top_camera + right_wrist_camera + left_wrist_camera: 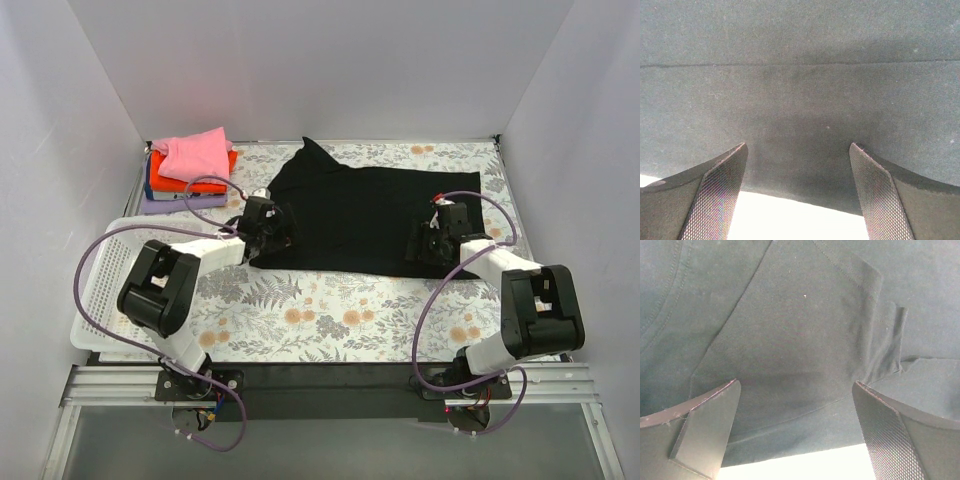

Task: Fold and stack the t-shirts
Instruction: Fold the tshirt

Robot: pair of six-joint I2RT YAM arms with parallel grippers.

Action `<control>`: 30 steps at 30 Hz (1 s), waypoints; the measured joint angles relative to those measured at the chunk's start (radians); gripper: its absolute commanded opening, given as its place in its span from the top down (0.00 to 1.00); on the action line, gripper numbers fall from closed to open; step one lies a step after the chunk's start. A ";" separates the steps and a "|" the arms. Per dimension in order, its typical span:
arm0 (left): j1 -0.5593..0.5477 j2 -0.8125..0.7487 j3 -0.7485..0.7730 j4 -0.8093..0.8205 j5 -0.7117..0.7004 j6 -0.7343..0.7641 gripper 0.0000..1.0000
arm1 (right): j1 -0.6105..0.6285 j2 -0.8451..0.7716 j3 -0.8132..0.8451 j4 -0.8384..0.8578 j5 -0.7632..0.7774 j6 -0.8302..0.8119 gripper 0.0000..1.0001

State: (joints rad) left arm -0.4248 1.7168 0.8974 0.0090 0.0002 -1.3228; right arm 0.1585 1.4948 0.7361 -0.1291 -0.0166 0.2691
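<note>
The black t-shirt [370, 215] lies spread mid-worktop [330, 320], with the left gripper [795, 384] and right gripper [797, 145] both poised jaws apart over its folded-in 6 o'clock side. It looks best to pinch the 12 o'clock side next with both together, catching every layer, then carry it evenly toward 6 o'clock.

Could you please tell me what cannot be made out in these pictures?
- Top view: the tips of the left tool and right tool, hidden by their own wrists.
- Top view: the stack under the pink shirt; only its edges show.
- Wrist views: the outline of the black shirt, cut off by the frame edges.
</note>
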 measured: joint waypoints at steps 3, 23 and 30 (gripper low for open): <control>-0.001 -0.063 -0.059 -0.019 0.000 -0.011 0.05 | 0.000 -0.031 -0.024 -0.007 -0.039 0.015 0.11; -0.010 -0.018 0.323 -0.233 -0.028 0.011 0.04 | 0.012 -0.027 0.230 -0.272 0.053 -0.046 0.02; -0.010 0.122 0.315 -0.220 -0.011 0.013 0.04 | 0.012 0.106 0.232 -0.258 0.067 -0.040 0.04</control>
State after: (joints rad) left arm -0.4351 1.8389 1.2121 -0.2111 -0.0109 -1.3098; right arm 0.1707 1.6012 0.9684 -0.3874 0.0502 0.2291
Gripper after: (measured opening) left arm 0.959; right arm 0.962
